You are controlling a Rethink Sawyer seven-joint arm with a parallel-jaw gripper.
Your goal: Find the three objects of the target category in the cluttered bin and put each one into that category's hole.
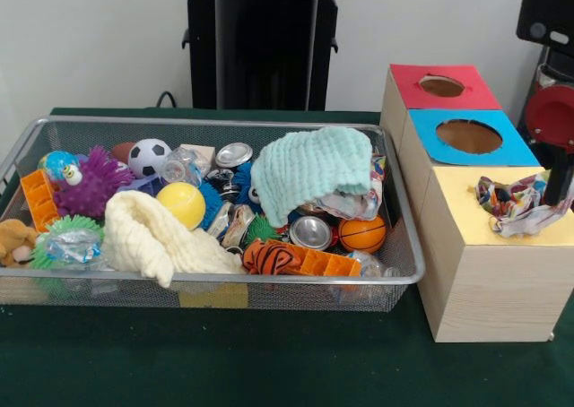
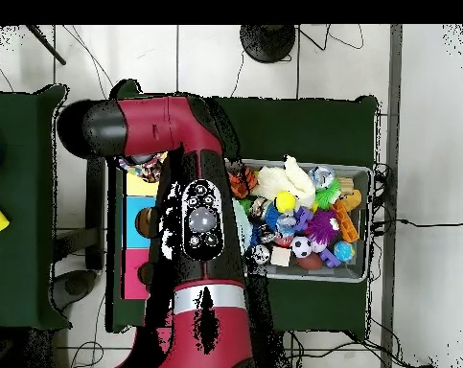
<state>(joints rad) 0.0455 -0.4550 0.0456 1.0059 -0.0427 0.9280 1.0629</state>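
The robot looks to be on the drop-off step. A dotted cloth sits on top of the yellow box, covering the spot where the hole should be, so the hole itself cannot be seen. The pincer is the dark post coming down at the right edge, and the cloth lies right beside it and seems to touch it. Its tips are hidden by the cloth, so it is not clear how wide it is open or whether it grips the cloth.

The cloth still has to get all the way down the hole. It is soft and bunched up and spreads over the lid, so it may catch on the edge instead of falling in.

Far to the pincer's left is the bin, full of toys. In it, going left to right, are an orange block, a purple spiky ball, a cream cloth, a yellow ball, a mint cloth and a small basketball. The two big cloths cover much of the pile, so more dotted pieces could be hiding under them. A bit of printed fabric peeks out under the mint cloth, but it is not clear what it is.

Just behind the yellow box are the blue box and the red box; these are the wrong holes.

In the overhead view the arm hides part of the boxes.
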